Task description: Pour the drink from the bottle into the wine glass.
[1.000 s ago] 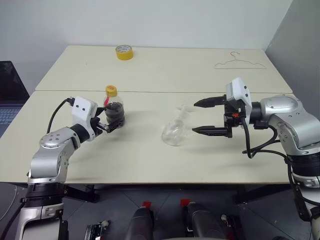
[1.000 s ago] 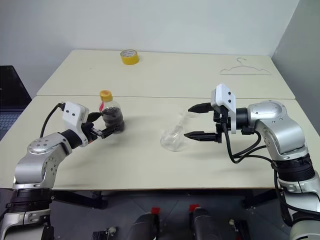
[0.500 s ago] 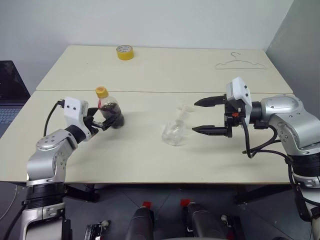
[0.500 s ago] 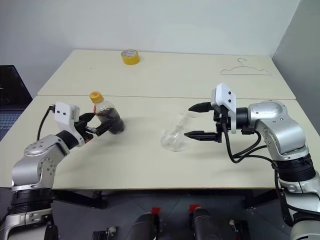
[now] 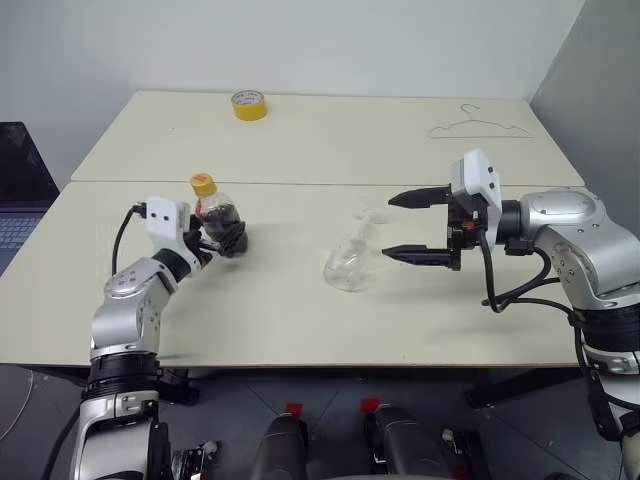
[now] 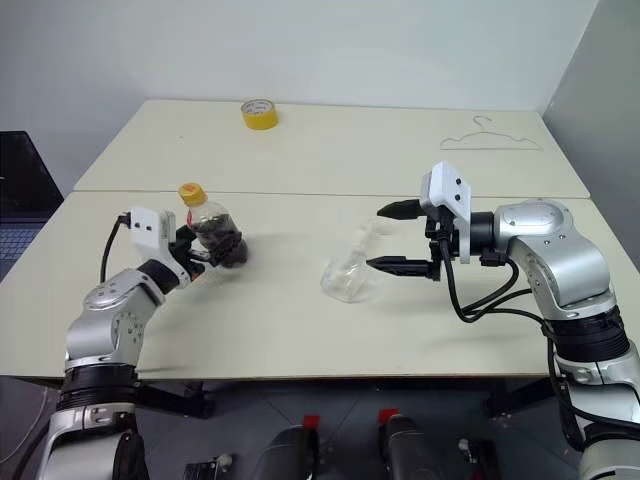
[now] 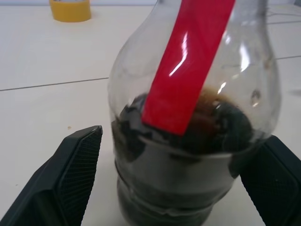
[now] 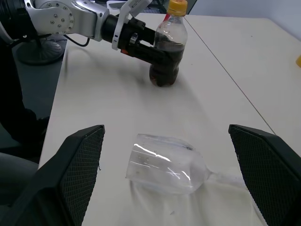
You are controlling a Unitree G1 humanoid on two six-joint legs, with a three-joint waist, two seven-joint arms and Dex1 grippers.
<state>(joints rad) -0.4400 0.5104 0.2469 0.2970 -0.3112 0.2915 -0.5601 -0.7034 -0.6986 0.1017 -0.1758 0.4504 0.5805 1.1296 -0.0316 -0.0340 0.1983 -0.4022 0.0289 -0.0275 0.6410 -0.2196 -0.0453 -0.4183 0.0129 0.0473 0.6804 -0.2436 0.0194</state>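
The bottle, clear with a yellow cap and a red neck tag, stands on the near table at the left, leaning slightly left. The dark drink fills its lower half. My left gripper is open, its fingers straddling the bottle's lower body, with a gap showing on one side. The wine glass lies on its side mid-table, stem pointing away. My right gripper hovers open just right of the glass, pointing at it without touching.
A yellow tape roll sits at the far table's back edge, and a wire hanger lies at the far right. A seam divides the two tables. A laptop stands off the left edge.
The bottle has tipped from upright to leaning left, its cap shifted left. My left arm drew its elbow in, with the gripper still around the bottle. Right gripper and glass are unmoved.
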